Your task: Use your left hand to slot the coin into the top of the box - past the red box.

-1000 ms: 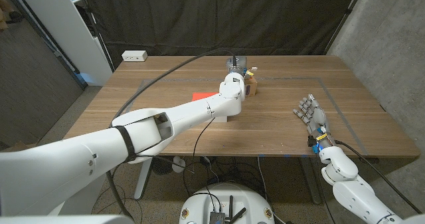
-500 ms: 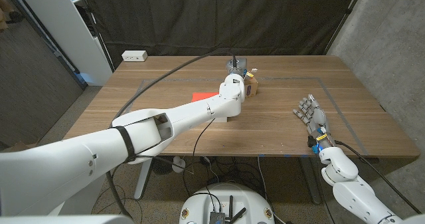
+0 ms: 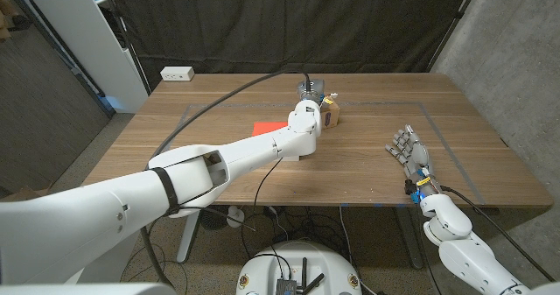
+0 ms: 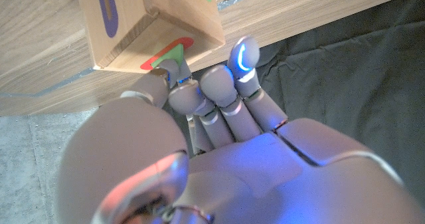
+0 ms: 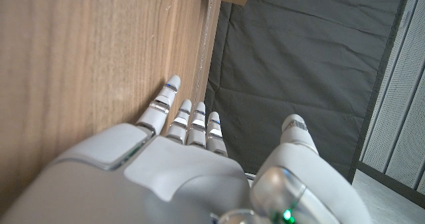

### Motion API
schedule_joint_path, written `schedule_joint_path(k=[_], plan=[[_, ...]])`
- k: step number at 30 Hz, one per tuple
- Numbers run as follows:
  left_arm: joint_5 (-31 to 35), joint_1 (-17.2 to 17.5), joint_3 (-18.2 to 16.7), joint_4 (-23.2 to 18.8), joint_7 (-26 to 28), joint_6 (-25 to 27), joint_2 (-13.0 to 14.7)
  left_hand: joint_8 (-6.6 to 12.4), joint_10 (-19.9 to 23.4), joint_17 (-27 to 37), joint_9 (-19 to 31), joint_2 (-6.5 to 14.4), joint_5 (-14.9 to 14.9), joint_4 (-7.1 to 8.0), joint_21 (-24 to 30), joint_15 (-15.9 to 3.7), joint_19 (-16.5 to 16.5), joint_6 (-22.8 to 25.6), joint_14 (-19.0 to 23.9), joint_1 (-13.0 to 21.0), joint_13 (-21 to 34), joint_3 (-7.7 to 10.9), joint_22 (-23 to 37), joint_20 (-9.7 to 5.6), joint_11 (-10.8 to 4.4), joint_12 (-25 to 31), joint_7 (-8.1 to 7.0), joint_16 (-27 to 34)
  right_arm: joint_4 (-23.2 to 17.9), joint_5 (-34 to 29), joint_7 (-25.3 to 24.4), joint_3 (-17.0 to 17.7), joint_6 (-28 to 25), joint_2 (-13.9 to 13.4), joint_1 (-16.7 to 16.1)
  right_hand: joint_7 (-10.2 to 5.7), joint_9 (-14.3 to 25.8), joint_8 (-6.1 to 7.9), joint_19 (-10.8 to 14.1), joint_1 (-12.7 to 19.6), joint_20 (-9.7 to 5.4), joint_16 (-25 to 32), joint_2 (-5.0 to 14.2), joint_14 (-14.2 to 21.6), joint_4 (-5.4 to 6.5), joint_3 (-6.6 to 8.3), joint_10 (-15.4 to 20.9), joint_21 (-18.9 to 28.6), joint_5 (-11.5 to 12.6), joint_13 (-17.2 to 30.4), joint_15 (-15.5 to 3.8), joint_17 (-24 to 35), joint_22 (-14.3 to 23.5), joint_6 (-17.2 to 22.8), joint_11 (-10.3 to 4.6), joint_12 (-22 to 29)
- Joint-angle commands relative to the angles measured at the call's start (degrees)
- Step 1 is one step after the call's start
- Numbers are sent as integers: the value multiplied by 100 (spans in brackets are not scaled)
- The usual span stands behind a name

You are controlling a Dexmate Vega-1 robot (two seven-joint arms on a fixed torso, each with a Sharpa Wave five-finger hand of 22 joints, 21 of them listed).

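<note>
Across the middle of the head view the wooden counter (image 3: 210,133) runs wide, with dark curtains behind it and a white panel at the upper left. Over it the left arm stretches from the lower left corner to the wooden box (image 3: 329,114) in the upper centre, just past the flat red box (image 3: 263,128). The left hand (image 3: 308,92) hangs at the box; in the left wrist view its fingers (image 4: 242,54) are bunched together near the box's corner, but whether they pinch the coin I cannot tell, since no coin is visible. At the right of the head view the right hand (image 3: 409,149) waits with fingers apart, holding nothing. The insertion step looks to be in hand; next the fingertips need to open at the top slot (image 4: 109,10). A small white block (image 3: 177,73) sits at the counter's far left corner.
</note>
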Motion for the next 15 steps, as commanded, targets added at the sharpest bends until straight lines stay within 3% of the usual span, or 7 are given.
schedule_joint_path(k=[1,6,11,15], plan=[[-28,7,11,53,-45,-60,23,-7,1,25,2,-71,-4,15,-5,-28,16,103,1,0,26,-32,-2,-233,-11,-4,130,-1,-40,-23,-21,-16,-31,-12,-14,3,13,22,48,45,1,20,3,48,-7,36,43,22,26,32,-10,13,27,51,8,43],[-36,-3,6,33,-100,-82,53,-63,12,-16,-28,-135,-13,25,-40,-27,-2,15,-18,-55,10,-89,-83,-229,-12,-18,150,-43,-49,-17,-36,-18,-41,-3,-8,3,13,22,48,45,1,20,3,48,-7,36,43,22,26,32,-10,13,27,51,8,43],[-23,-28,26,-37,-207,-84,108,-323,22,-60,-111,-216,-14,37,-42,-27,39,-427,20,-150,-17,-173,-163,-231,-11,-28,241,-55,-38,-34,-33,-20,-19,1,-6,3,13,22,48,45,1,20,3,48,-7,36,43,22,26,32,-10,13,27,51,8,43],[-2,-39,41,-86,-267,-94,147,-424,43,-48,-174,-257,-11,55,-51,-25,39,-524,26,-234,19,-206,-188,-230,-13,11,257,-43,-32,-53,-34,-21,0,1,-12,3,13,22,48,45,1,20,3,48,-7,36,43,22,26,32,-10,13,27,51,8,43]])
